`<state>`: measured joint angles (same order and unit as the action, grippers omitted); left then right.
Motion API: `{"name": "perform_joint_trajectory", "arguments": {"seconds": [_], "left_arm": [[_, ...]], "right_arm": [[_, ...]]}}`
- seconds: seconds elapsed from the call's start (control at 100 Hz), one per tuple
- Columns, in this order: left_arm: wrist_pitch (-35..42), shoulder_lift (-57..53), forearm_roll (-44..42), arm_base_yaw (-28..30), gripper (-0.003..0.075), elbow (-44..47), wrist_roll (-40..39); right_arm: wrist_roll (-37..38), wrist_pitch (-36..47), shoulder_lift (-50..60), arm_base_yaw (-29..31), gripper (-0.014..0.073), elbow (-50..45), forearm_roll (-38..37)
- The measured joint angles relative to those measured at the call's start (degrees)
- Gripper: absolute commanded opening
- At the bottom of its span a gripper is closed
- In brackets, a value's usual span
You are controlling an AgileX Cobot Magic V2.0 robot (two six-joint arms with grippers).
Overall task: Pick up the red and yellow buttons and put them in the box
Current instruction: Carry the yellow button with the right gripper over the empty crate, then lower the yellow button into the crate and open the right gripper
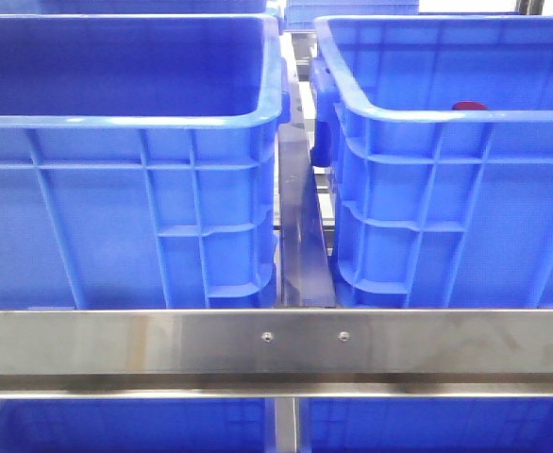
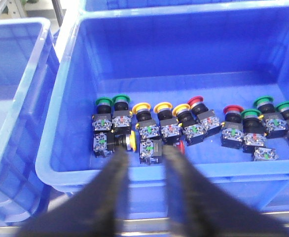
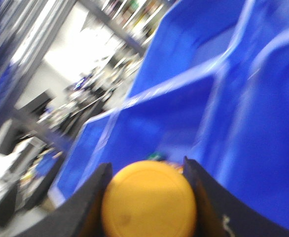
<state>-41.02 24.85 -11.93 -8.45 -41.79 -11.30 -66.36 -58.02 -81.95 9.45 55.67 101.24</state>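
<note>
My right gripper (image 3: 145, 166) is shut on a yellow-orange dome button (image 3: 149, 202) that fills the space between its jaws; blue crate walls are blurred behind it. My left gripper (image 2: 147, 150) is open and empty, above the near rim of a blue crate (image 2: 65, 123). That crate holds several push-buttons with black bodies, among them yellow ones (image 2: 141, 106) and red ones (image 2: 232, 108). In the front view the box (image 1: 446, 57), with panelled inner walls, stands at the right. A small red dome (image 1: 469, 106) shows just over its near rim. Neither gripper shows in the front view.
A second blue crate with smooth dark inner walls (image 1: 116, 66) stands at the left, with a narrow dark gap (image 1: 300, 236) between the two. A steel rail (image 1: 276, 344) runs across the front. Green-capped buttons (image 2: 121, 98) lie among the others. Another crate (image 2: 11, 98) adjoins the buttons' crate.
</note>
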Motion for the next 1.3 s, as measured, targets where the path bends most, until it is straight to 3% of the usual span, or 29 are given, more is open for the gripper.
{"name": "perform_joint_trajectory", "arguments": {"seconds": [0.22,0.4,0.59,0.8,1.3], "left_arm": [[0.08,-0.09,0.09,0.00,-0.0019,0.08,-0.08],[0.08,-0.09,0.09,0.00,-0.0019,0.12,-0.08],[0.08,-0.09,0.09,0.00,-0.0019,0.12,-0.08],[0.08,-0.09,0.09,0.00,-0.0019,0.12,-0.08],[0.08,-0.09,0.09,0.00,-0.0019,0.12,-0.08]], "right_arm": [[-12.43,12.99,0.00,4.80,0.0151,2.60,0.11],[-27.04,27.85,0.00,4.91,0.0152,3.33,0.69],[-37.72,36.37,-2.25,4.91,0.0152,3.95,1.23],[-41.79,40.01,-10.00,4.91,0.0152,5.58,1.74],[-42.61,40.10,-23.79,4.91,0.0152,14.21,2.20]]}}
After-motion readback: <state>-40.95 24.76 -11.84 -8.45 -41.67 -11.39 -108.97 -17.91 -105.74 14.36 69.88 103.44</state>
